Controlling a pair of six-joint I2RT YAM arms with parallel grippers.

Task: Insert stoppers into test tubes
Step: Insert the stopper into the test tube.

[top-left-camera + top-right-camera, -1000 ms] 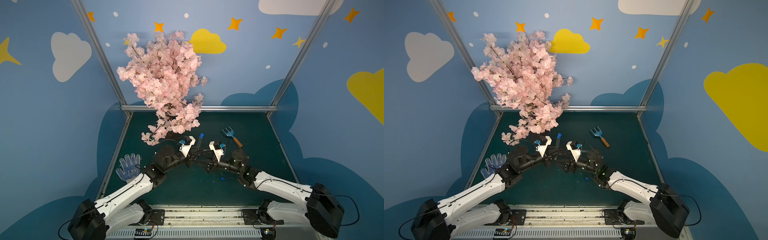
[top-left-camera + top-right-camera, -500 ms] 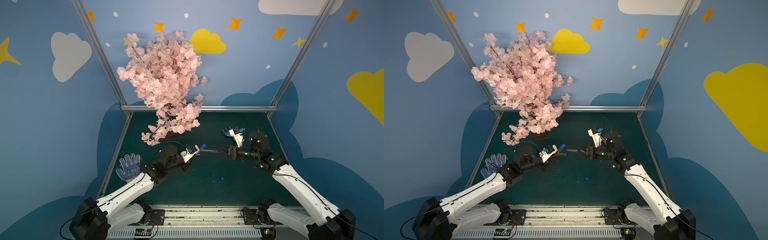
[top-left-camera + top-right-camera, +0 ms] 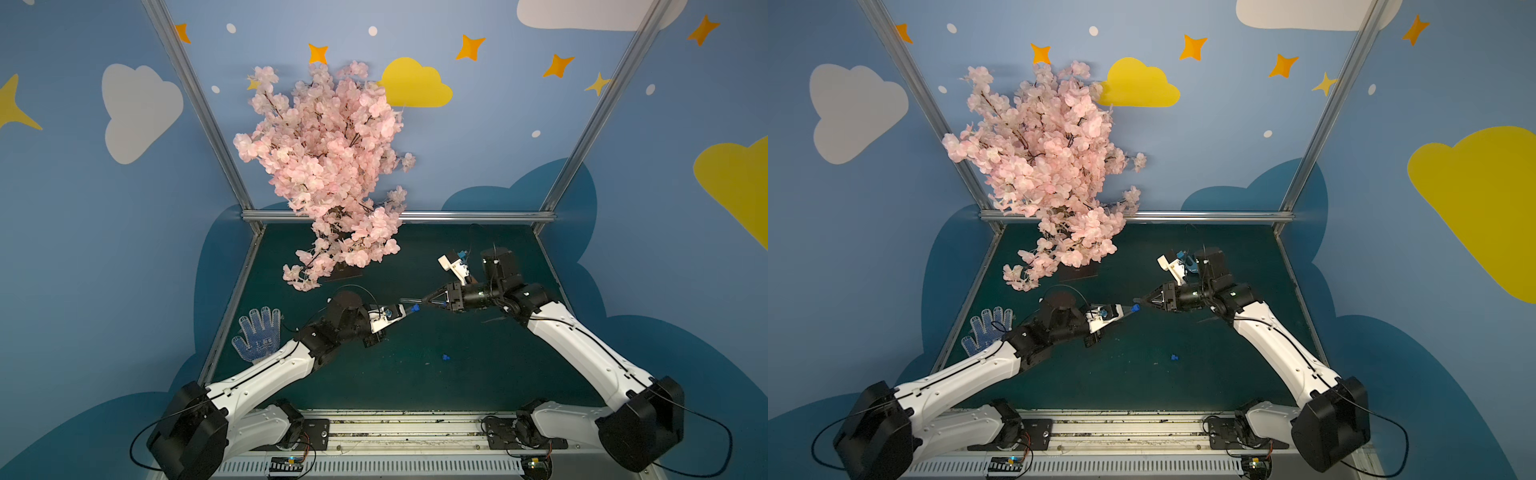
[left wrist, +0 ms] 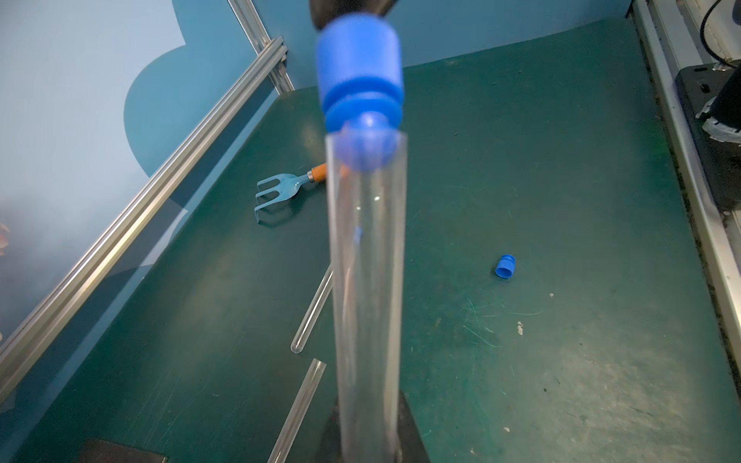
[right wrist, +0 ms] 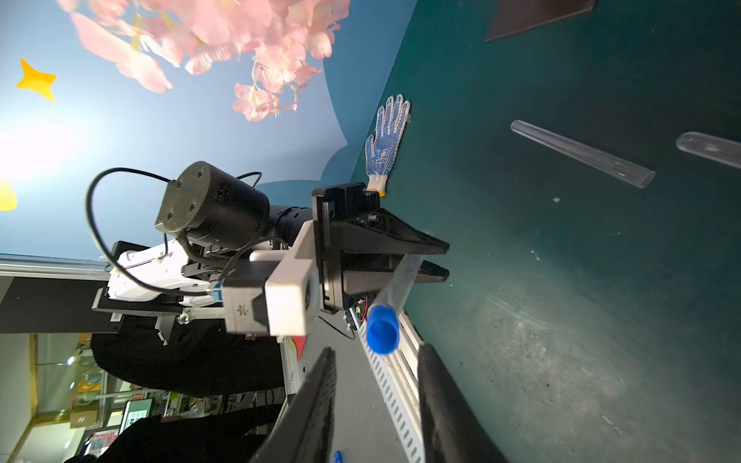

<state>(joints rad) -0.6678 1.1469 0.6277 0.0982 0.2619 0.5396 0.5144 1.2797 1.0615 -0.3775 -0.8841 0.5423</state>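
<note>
In a top view the left claw [image 3: 398,312] pinches a tube [image 3: 409,310] clear of the bench [image 3: 415,395], mouth toward three o'clock. This lets the right claw [image 3: 423,306] meet its stopper [image 3: 414,308] head-on. A loose stopper [image 3: 445,356] lies at five o'clock.

Left wrist: the stopper [image 4: 359,72] sits shallow and tilted in the mouth, probably not home.

Right wrist: the right claw [image 5: 377,352] is spread, the stopper just beyond its tips.

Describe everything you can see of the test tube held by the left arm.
The held test tube is slim, clear, apparently plastic or glass, and looks empty. The left gripper clamps it well back from the mouth, above the table. A blue stepped stopper plugs its mouth, which points at the right gripper, whose fingers stand apart, not touching it.
</note>
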